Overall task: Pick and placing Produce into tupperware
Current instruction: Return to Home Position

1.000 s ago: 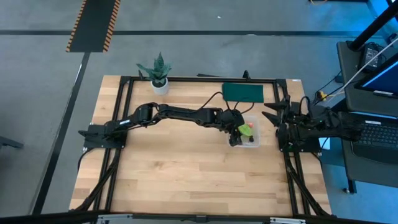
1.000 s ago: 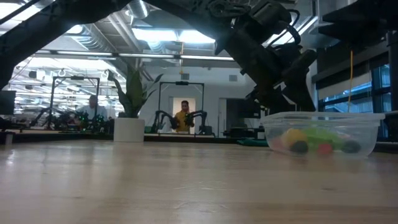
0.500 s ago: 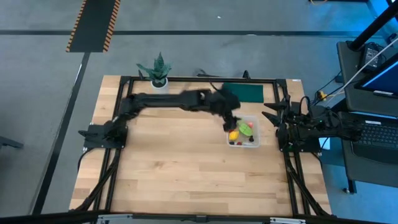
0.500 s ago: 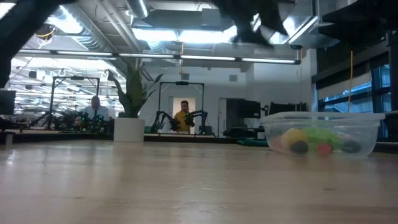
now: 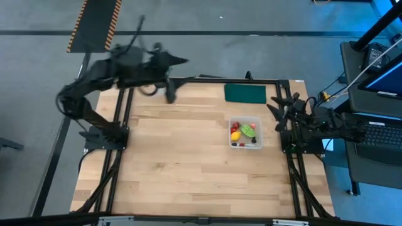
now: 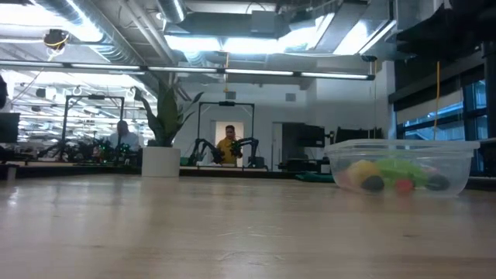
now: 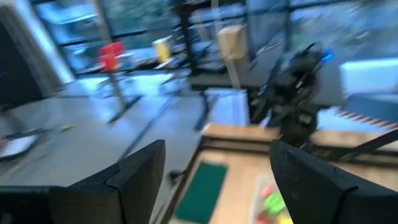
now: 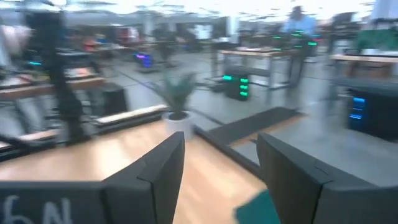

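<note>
Left pincer (image 7: 217, 146) now aloft, agape, empty

Right gripper (image 8: 221, 146): fingers spread apart
Potted plant (image 8: 176, 102): upright, ahead of the fingertips
Green mat (image 8: 252, 211): corner showing between the fingers

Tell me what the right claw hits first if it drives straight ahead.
Probably nothing close: the open right claw points over the flat dark green rectangle toward the potted green plant in a white pot, likeliest first contact; depth unclear.

Grey floor (image 5: 251, 19), ceiling lights (image 6: 209, 43), wooden table (image 5: 188, 163)
</note>
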